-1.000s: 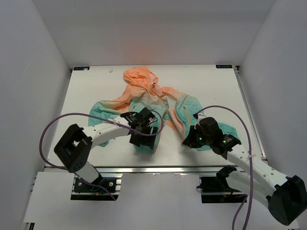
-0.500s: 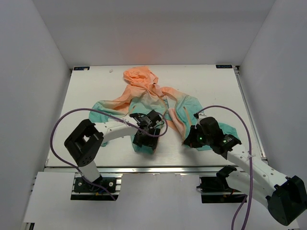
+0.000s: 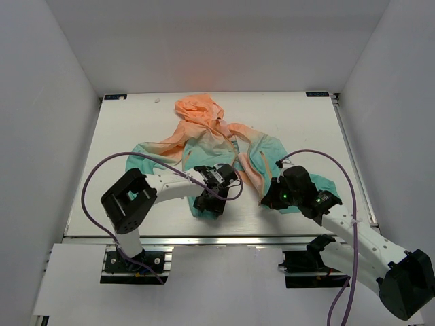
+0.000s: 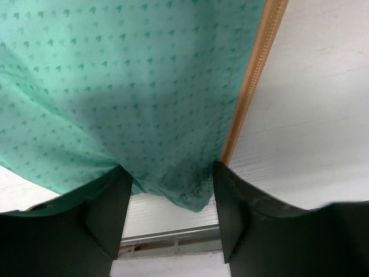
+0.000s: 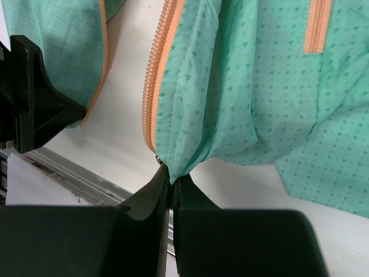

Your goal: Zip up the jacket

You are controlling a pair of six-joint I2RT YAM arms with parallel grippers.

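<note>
The jacket (image 3: 204, 132) lies open on the white table, peach hood at the back, teal hem toward me. My left gripper (image 3: 212, 200) is open over the hem corner of the left front panel (image 4: 127, 98); the teal corner hangs between its fingers (image 4: 112, 210), and the orange zipper tape (image 4: 251, 81) runs along the panel's right edge. My right gripper (image 3: 270, 195) is shut on the hem corner of the right front panel (image 5: 230, 98), beside its orange zipper (image 5: 155, 92); a small metal zipper part (image 5: 158, 160) shows at the fingertips. An orange pocket zip (image 5: 316, 26) shows at the upper right.
The table's near metal edge (image 3: 217, 238) lies just below both grippers. White walls (image 3: 41, 102) enclose the table on three sides. Purple cables (image 3: 122, 163) loop from both arms. Bare table (image 4: 311, 104) lies right of the left panel's zipper.
My left gripper has lowered to the left panel's hem by its zipper edge. The right gripper has stayed in place, still shut on the right hem.
</note>
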